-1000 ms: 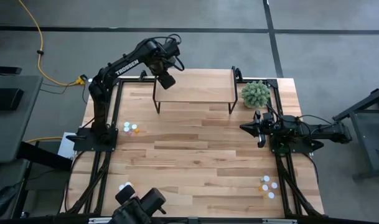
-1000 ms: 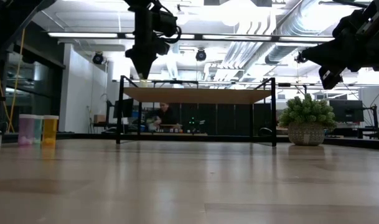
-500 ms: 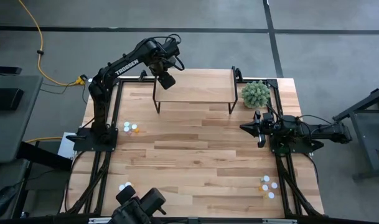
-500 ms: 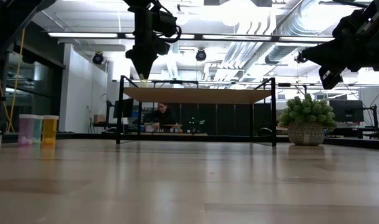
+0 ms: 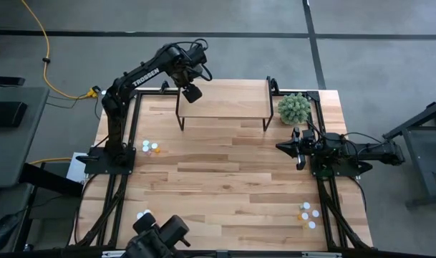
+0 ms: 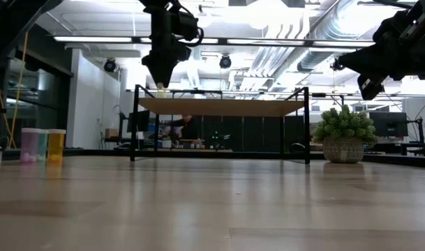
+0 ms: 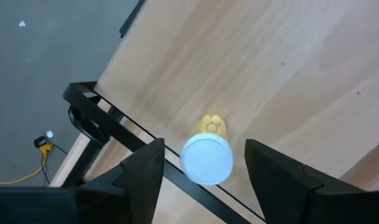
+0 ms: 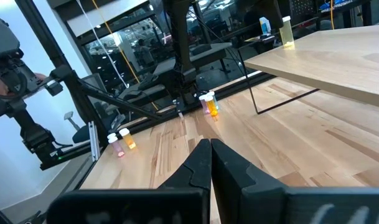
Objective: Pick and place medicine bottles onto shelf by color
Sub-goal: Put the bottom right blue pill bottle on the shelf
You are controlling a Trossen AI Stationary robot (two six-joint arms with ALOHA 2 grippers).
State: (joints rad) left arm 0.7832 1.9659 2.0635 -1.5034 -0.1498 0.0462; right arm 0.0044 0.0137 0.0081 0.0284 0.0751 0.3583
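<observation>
A yellow medicine bottle (image 7: 211, 124) with a white cap (image 7: 206, 159) stands upright on the shelf (image 5: 225, 100), close to its left edge. My left gripper (image 7: 205, 177) points down over it, open. One finger stands on each side of the cap, with a gap on both sides. The high view shows this gripper (image 5: 191, 92) at the shelf's left end. My right gripper (image 5: 298, 148) is shut and held level above the table's right side. More medicine bottles stand on the table at the left (image 5: 150, 147), the near left (image 5: 144, 213) and the near right (image 5: 308, 213).
A fuzzy green plant (image 5: 294, 107) in a pot stands just right of the shelf. In the low view, pink (image 6: 30, 145) and orange (image 6: 56, 145) bottles stand at the left. The shelf's black legs (image 6: 134, 125) raise its top off the table.
My left gripper's fingers have spread apart over the shelf's left end, while the hand has kept its place.
</observation>
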